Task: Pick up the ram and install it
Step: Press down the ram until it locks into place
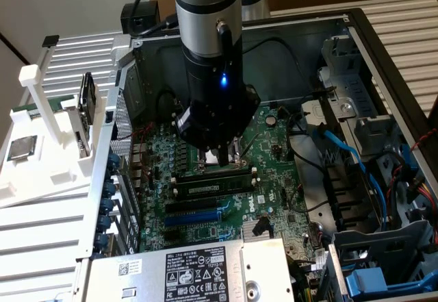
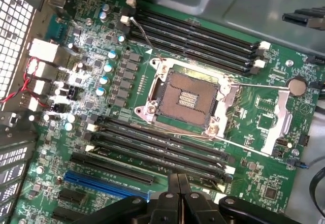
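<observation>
Motherboard in case | ram green, slotted | end effector closed, empty.

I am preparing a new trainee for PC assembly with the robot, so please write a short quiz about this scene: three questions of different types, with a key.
1. True or false: the processor socket holds a chip.
2. The gripper is: A) wide open, B) shut, C) holding a cable.
3. Fill in: one long expansion slot is not black; it is ___.
Key: 1 false; 2 B; 3 blue.
</observation>
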